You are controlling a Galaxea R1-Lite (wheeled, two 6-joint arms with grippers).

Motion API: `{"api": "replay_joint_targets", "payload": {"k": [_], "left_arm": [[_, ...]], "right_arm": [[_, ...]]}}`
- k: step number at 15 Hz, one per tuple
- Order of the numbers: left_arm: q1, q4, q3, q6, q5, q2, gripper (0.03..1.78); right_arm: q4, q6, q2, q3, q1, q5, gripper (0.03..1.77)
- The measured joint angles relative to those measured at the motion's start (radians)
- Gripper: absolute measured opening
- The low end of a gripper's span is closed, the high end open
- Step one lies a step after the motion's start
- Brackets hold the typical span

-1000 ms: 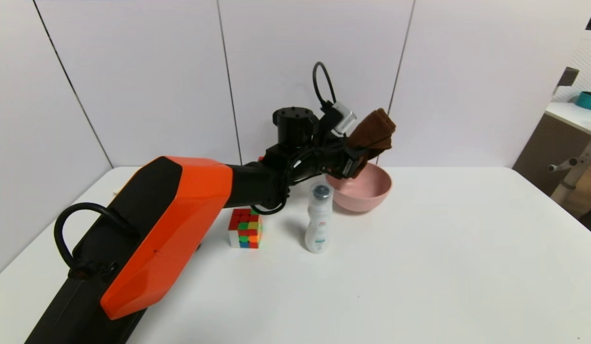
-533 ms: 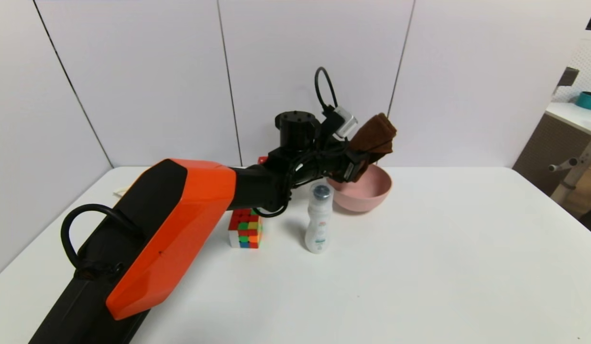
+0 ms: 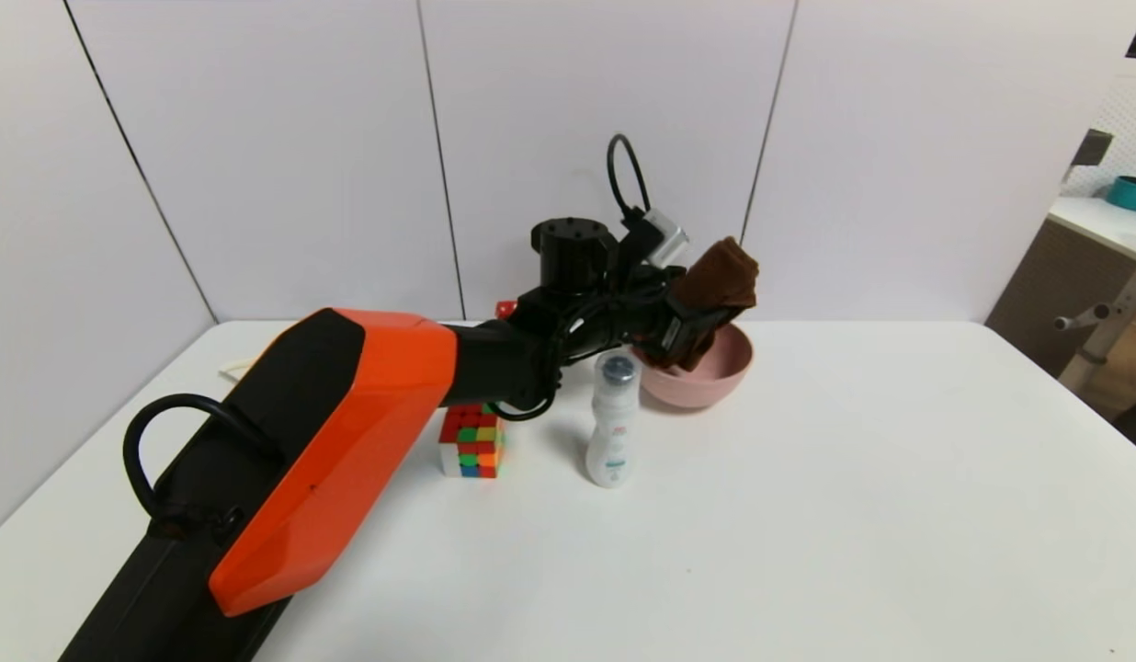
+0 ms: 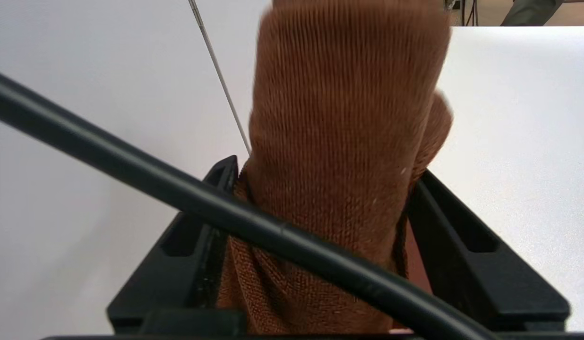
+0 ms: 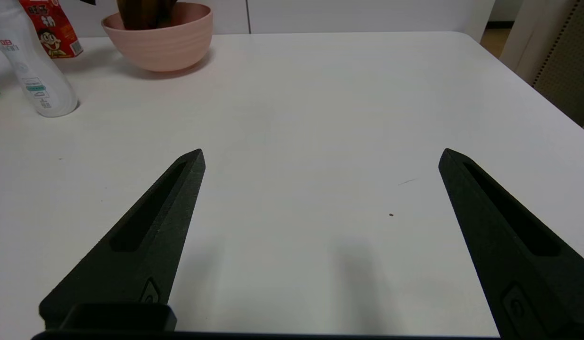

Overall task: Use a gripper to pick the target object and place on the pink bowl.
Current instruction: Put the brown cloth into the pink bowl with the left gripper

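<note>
The dark brown towel [image 3: 720, 271] stands upright over the pink bowl [image 3: 715, 377], its lower end down inside the bowl. My left gripper [image 3: 692, 322] reaches over the bowl's near-left rim. In the left wrist view the towel [image 4: 344, 118] fills the space between the spread jaws of the left gripper [image 4: 326, 166]; it leans on one jaw and a narrow gap shows at the other. My right gripper [image 5: 320, 153] hovers open and empty low over the bare table, well short of the bowl [image 5: 164, 42] with the towel [image 5: 141, 12] in it.
A white bottle [image 3: 612, 423] stands just in front of the bowl, under my left wrist. A multicoloured puzzle cube [image 3: 471, 439] sits left of the bottle. A red carton [image 5: 51, 28] stands behind them. Wall panels close off the back.
The left gripper has sunk a little toward the bowl and its jaws have spread. The towel has dropped lower, its bottom end now inside the bowl.
</note>
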Motion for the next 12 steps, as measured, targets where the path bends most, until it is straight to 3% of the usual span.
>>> {"api": "replay_joint_targets", "payload": {"k": [5,12], "left_arm": [[0.0,0.001,0.0,0.001,0.0,0.0,1.45],[0.015,0.032,0.0,0.014,0.0,-0.039,1.6]], "right_arm": [[0.0,0.0,0.0,0.0,0.0,0.0,1.71],[0.0,0.0,0.0,0.0,0.0,0.0,1.71]]}}
